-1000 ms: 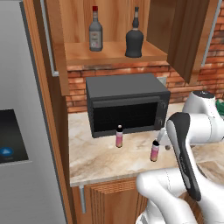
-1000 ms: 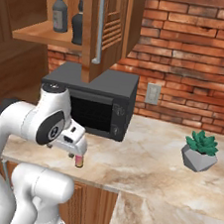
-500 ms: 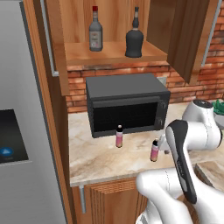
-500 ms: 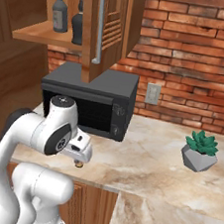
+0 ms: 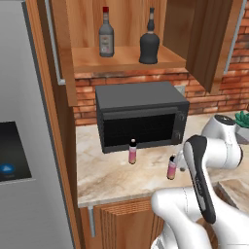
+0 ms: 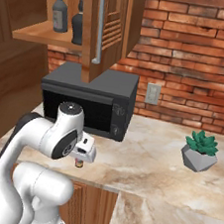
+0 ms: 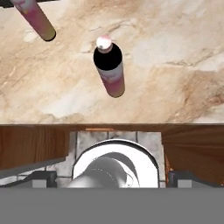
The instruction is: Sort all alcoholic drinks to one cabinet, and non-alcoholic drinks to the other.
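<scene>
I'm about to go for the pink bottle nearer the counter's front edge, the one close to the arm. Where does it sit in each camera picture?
Left base view: the pink bottle stands right of centre, just left of the arm's elbow.
Right base view: its base peeks out under the arm's wrist, lower left.
Hand view: upper middle, seen from above.
Shared landmark: the marble counter it stands on; the microwave in both base views.

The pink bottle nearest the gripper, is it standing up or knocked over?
Upright: the pink bottle stands on its base on the counter, whitish-pink cap on top.
</scene>
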Robot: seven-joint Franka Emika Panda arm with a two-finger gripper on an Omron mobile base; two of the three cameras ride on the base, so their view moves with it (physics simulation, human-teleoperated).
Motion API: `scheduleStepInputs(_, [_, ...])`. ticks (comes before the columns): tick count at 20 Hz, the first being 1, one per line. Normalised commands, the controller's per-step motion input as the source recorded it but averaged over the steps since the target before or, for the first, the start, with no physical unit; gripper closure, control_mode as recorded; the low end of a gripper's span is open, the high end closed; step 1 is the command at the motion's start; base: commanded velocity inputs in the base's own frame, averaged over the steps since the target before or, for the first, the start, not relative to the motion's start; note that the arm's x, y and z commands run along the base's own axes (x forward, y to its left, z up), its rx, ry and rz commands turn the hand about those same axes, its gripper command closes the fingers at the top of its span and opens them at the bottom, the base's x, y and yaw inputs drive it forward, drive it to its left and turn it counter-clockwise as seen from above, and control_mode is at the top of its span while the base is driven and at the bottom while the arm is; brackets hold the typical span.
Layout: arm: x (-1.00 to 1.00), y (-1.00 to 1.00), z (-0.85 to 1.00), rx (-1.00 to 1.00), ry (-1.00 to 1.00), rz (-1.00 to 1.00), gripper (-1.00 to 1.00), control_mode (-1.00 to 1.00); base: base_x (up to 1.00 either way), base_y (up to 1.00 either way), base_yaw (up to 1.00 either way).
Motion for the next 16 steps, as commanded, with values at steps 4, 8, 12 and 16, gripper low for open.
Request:
scheduleStepInputs(4, [0.14, 0.32, -0.24, -0.01, -0.14, 0.02, -1.00, -1.00, 0.00, 0.00, 0.00])
scheduleStepInputs(8, [0.17, 0.13, -0.24, 0.00, -0.11, 0.00, -1.00, -1.00, 0.00, 0.00, 0.00])
scheduleStepInputs(12, [0.12, 0.01, -0.25, -0.01, -0.08, 0.00, -1.00, -1.00, 0.00, 0.00, 0.00])
scheduleStepInputs(16, [0.14, -0.02, -0.30, 0.00, -0.09, 0.00, -1.00, -1.00, 0.00, 0.00, 0.00])
